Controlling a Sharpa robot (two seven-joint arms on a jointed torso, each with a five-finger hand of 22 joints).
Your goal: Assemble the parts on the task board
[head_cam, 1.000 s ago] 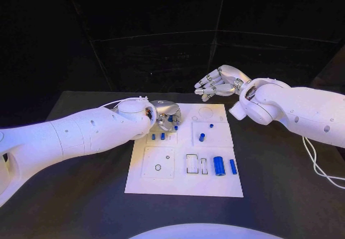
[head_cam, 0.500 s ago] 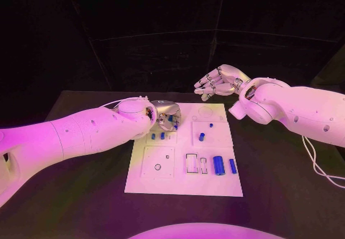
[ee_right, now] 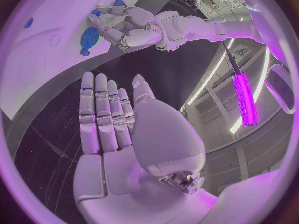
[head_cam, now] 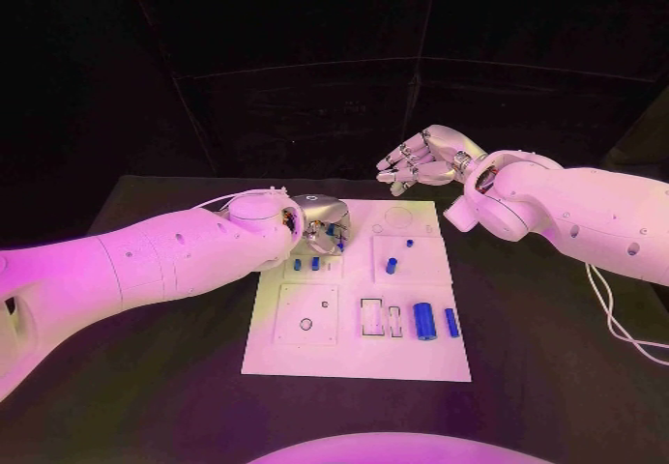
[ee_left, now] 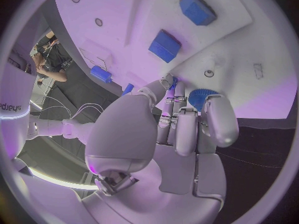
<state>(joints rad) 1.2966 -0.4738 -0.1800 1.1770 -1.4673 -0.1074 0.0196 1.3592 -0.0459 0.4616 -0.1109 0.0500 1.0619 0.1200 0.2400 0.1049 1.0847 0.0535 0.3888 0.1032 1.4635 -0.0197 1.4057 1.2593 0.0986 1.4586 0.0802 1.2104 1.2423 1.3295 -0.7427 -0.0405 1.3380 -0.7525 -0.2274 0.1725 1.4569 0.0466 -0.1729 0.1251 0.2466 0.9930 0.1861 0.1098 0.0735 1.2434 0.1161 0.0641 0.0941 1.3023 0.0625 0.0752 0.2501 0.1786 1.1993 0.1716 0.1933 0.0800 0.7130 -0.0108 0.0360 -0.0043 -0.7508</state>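
The white task board point(head_cam: 349, 353) lies mid-table. My left hand point(head_cam: 318, 222) is curled over its far left corner. In the left wrist view its fingers point(ee_left: 186, 129) and thumb grip a small blue piece beside a blue ridged gear point(ee_left: 201, 95) that sits on the board point(ee_left: 236, 35). The right wrist view shows the same gear point(ee_right: 89, 36) under the left hand point(ee_right: 127, 27). My right hand point(head_cam: 419, 159) hovers above the board's far edge, fingers apart and holding nothing point(ee_right: 109, 119). Small blue pegs point(head_cam: 392, 265) stand mid-board, and a thick blue cylinder point(head_cam: 425, 322) lies beside a slimmer one point(head_cam: 451, 322).
Two blue blocks point(ee_left: 165, 45) sit in the board near the left hand. Black table point(head_cam: 558, 367) surrounds the board on all sides. A cable point(head_cam: 614, 319) trails from the right arm at the table's right.
The left hand has shifted very slightly over the gear at the board's far left corner. The right hand has stayed where it was.
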